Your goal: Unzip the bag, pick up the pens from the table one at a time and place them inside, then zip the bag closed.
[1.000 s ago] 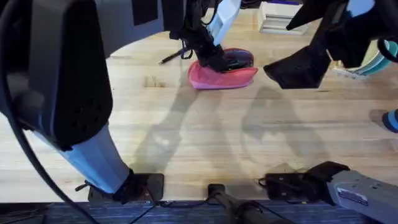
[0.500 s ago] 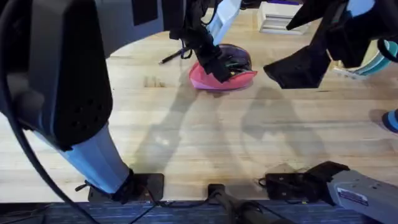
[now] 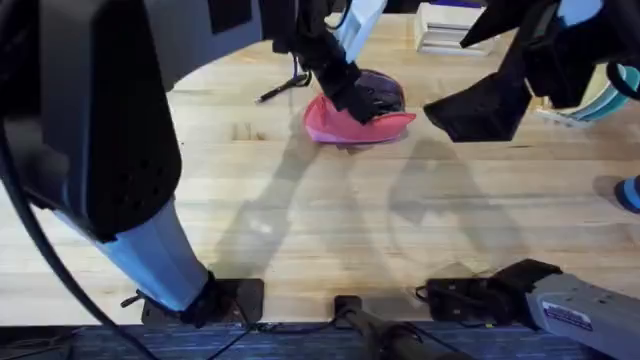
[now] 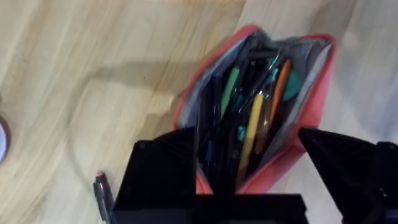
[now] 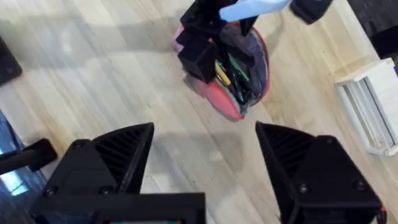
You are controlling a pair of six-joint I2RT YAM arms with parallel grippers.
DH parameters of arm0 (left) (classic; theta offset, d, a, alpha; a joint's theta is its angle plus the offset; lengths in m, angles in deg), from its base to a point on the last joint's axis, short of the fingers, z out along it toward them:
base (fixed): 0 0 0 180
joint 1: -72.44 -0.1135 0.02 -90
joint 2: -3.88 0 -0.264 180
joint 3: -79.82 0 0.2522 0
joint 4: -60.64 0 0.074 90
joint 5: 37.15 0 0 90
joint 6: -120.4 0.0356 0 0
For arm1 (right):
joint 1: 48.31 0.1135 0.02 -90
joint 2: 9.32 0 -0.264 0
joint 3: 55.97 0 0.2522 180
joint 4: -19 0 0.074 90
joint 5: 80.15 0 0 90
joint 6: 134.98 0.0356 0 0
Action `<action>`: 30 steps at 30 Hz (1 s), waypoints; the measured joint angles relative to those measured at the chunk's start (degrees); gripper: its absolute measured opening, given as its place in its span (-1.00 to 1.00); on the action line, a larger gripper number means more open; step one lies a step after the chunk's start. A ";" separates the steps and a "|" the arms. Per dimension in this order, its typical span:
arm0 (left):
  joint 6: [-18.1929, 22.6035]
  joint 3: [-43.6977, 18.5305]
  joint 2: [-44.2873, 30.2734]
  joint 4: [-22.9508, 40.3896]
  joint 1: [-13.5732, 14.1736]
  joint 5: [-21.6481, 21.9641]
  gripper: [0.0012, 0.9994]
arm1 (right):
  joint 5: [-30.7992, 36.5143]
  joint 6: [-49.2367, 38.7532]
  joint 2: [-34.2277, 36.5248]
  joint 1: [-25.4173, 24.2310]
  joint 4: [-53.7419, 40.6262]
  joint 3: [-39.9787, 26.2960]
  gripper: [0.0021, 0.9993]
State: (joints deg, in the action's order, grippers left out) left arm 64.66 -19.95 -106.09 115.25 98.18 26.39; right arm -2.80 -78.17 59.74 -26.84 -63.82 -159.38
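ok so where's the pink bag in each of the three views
Overhead: the pink bag lies at top centre on the table, under the left gripper.
Left wrist: the bag is centre-right, gaping open, coloured pens inside.
Right wrist: the bag is at top centre.
Shared landmark: the white slatted rack, also at the overhead's top.

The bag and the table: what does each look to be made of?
The bag: soft pink fabric outside with a greyish lining, probably cloth; its open mouth sags and folds around the coloured pens inside. The table: light wood, apparently butcher-block with a smooth satin finish; grain lines and plank seams show, and it carries soft shadows.
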 joint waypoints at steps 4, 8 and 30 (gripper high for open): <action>-0.52 -4.00 0.00 2.38 -0.13 -0.96 0.99 | 0.02 0.01 0.00 0.00 0.00 0.00 0.99; -0.66 -8.28 0.02 2.98 -0.96 -1.18 0.99 | 0.22 0.01 0.00 0.00 0.00 0.00 1.00; -0.70 -12.38 1.40 4.26 -15.13 -1.38 0.99 | 0.46 0.02 0.00 0.00 0.00 0.00 0.99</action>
State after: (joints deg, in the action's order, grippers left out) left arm 63.96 -32.33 -104.69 119.52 83.05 25.01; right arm -2.34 -78.15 59.74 -26.84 -63.82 -159.38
